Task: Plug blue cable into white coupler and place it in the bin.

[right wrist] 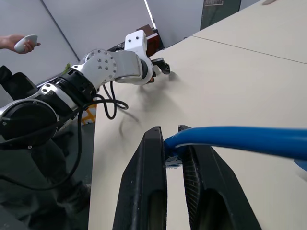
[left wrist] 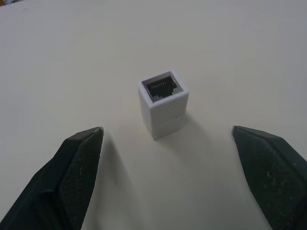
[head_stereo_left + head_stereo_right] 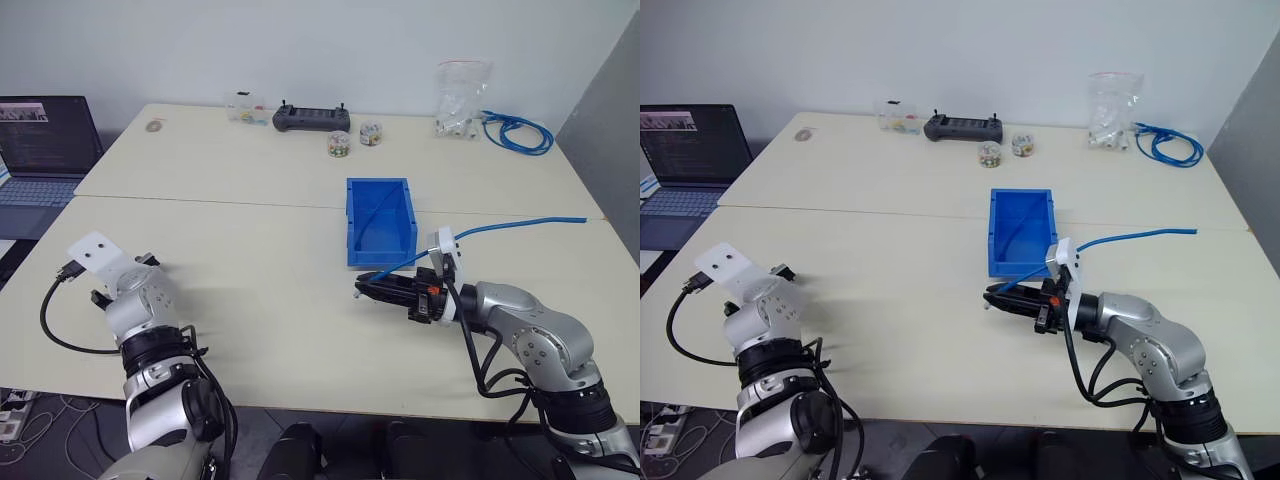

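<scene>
Counting items on the worktop: one bin, one blue cable, one white coupler, one coiled blue bundle, two small jars, one black controller, one clear bag.

The blue cable is outside the bin; its free end reaches off to the right. The right end effector, just in front of the bin, is pinching the cable's plug end. The white coupler stands upright, socket up, well left of the bin, between the spread fingers of the left end effector.
</scene>
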`<state>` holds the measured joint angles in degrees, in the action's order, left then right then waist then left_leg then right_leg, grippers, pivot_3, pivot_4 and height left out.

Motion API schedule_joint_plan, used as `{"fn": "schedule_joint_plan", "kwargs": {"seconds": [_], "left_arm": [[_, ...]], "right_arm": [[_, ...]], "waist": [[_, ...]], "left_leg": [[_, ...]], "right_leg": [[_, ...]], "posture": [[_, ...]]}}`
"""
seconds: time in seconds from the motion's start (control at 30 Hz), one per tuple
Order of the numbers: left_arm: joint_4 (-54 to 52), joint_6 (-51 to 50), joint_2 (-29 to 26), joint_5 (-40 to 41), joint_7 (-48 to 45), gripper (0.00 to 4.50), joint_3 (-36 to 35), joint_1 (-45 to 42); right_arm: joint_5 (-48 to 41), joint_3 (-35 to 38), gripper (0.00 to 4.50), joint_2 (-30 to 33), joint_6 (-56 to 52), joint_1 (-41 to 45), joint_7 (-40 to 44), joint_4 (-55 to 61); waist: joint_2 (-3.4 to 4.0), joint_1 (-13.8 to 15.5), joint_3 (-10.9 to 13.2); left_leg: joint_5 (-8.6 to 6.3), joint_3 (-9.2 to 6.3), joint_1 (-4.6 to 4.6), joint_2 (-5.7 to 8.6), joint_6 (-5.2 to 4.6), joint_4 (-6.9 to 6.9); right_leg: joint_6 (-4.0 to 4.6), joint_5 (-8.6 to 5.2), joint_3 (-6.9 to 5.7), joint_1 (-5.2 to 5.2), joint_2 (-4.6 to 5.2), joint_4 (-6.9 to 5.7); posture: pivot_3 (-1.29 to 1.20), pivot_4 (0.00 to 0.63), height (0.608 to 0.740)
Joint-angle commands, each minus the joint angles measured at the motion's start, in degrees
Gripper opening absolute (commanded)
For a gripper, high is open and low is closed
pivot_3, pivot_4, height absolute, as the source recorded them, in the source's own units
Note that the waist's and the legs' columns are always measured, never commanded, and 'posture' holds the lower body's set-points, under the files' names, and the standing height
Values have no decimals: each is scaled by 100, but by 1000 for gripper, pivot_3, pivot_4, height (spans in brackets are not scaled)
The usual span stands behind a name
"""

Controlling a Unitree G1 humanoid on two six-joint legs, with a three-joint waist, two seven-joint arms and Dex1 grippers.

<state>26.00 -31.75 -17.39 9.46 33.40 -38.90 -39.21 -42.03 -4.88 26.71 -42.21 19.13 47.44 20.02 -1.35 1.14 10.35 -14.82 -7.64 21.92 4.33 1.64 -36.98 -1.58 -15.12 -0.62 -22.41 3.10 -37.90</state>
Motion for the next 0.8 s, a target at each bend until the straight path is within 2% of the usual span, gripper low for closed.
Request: {"fn": "schedule_joint_plan", "kwargs": {"seconds": [0.03,0.4,0.5,0.8], "left_arm": [[463,420,-320,30,41,4500,-12,-300],[1326,846,-627,123,117,4500,106,-579],[1363,886,-632,144,132,4103,138,-565],[1483,1005,-762,197,127,2138,192,-517]], "right_arm": [[-107,49,165,-32,2,17,-13,233],[-100,46,165,-54,-39,-7,-41,272],[-95,47,165,-59,-40,-21,-49,285],[-100,51,165,-61,-42,-50,-50,307]], "waist": [[0,-3,0],[-4,-10,-3],[-4,-17,-3],[-7,-36,-4]], "left_leg": [[0,0,0,0,0,0],[0,2,6,1,0,0],[0,2,8,1,0,0],[0,3,8,1,1,0]], "right_leg": [[0,0,0,-1,0,0],[1,2,2,-15,2,-8],[1,2,3,-20,2,-13],[1,3,4,-22,2,-14]], "posture": [[0,150,740],[0,150,740],[0,150,740],[0,150,740]]}}
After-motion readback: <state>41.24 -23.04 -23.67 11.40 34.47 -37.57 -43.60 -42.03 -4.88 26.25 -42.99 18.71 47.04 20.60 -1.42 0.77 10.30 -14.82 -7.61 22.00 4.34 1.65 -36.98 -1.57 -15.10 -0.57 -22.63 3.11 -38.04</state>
